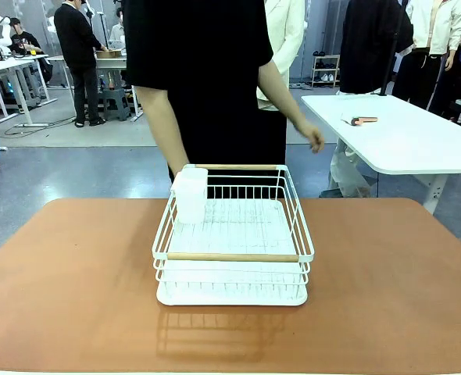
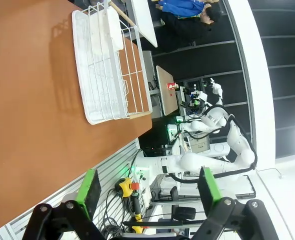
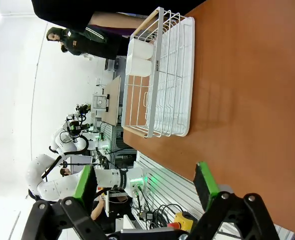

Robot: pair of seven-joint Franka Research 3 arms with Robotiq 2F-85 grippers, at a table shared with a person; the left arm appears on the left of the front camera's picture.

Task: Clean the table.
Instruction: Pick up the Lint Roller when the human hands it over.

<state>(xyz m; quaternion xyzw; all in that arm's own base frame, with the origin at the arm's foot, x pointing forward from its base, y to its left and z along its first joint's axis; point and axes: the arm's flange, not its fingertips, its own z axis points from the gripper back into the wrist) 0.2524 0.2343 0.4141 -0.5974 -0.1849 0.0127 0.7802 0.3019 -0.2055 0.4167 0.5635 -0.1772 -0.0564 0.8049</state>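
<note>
**Both grippers open; rack at mid-table**

On my left wrist feed, the left gripper point(image 2: 149, 186) had its green pads point(image 2: 91, 187) spread wide and held nothing. Beyond it lay the table point(image 2: 27, 100), with the rack point(image 2: 105, 70) near its far edge.

From the front camera, the table point(image 1: 74, 266) filled the lower frame, its reddish-brown top running from the left edge to the right. The white wire rack point(image 1: 232, 250) stood at its middle on a white tray, with a wooden bar along the near rim and another along the far rim. A white cup point(image 1: 190, 195), probably a cutlery holder, sat in the rack's far left corner. A person point(image 1: 207, 78) in black stood just behind the rack, one hand point(image 1: 312, 139) hanging to the right of it. Farther right stood a white table point(image 1: 402, 148) carrying a small item I could not make out.

On my right wrist feed, the right gripper point(image 3: 145, 181) was likewise open and empty, facing the table point(image 3: 257, 100) and rack point(image 3: 162, 75).
</note>
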